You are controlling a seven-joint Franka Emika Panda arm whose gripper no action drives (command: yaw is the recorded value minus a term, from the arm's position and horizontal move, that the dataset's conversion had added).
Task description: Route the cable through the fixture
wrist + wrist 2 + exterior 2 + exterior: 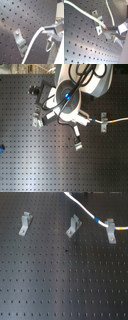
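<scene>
The white cable (87,213) comes down from the first exterior view's top edge to the right fixture (111,233) and crosses its slotted top. Its blue band sits just before that bracket and its yellow band just past it. Two more fixtures, the middle one (74,226) and the left one (24,223), have no cable on them. In the first wrist view my gripper (47,31) is shut on the cable (32,43), which runs beside a fixture (20,42). In the second wrist view the cable (86,14) passes beside a fixture (98,23) to the gripper (109,30).
A black perforated board (60,282) carries everything. In the second exterior view the arm's white body (70,94) hangs over the board's middle and hides the middle bracket. The right fixture (104,122) and the left fixture (36,118) show on either side of it.
</scene>
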